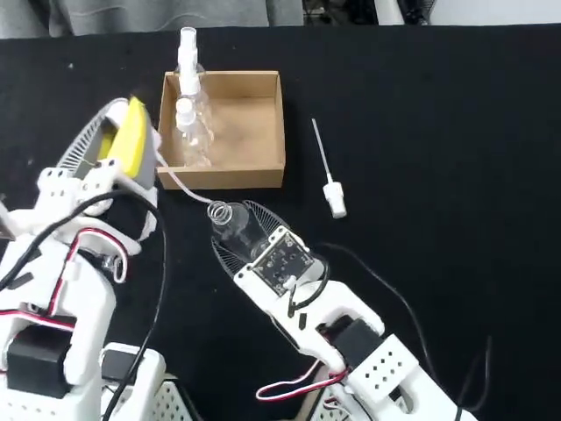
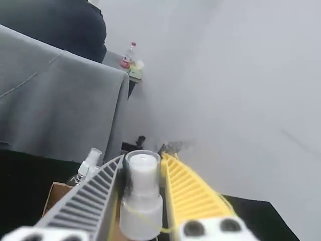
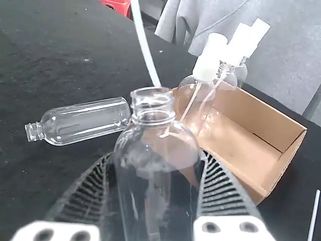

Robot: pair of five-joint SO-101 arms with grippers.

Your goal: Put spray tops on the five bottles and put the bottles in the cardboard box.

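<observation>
My right gripper (image 1: 235, 221) (image 3: 155, 160) is shut on a clear open-mouthed bottle (image 1: 238, 230) (image 3: 153, 160) just in front of the cardboard box (image 1: 263, 171) (image 3: 261, 135). Left of the box, my left gripper (image 1: 118, 114) (image 2: 143, 161) is shut on a white spray top (image 2: 140, 201). Its thin tube (image 1: 184, 186) (image 3: 144, 45) slants down to the held bottle's mouth (image 3: 150, 98). Three bottles with spray tops (image 1: 191, 114) (image 3: 215, 85) stand in the box's left side. Another open bottle (image 3: 80, 120) lies on the table beside the held one. A loose spray top (image 1: 334, 197) lies right of the box.
The black table (image 1: 438, 132) stretches free to the right past the loose spray top. The left arm's white body (image 1: 61, 289) and cables fill the near left. Grey cloth (image 2: 60, 110) hangs beyond the table's far edge.
</observation>
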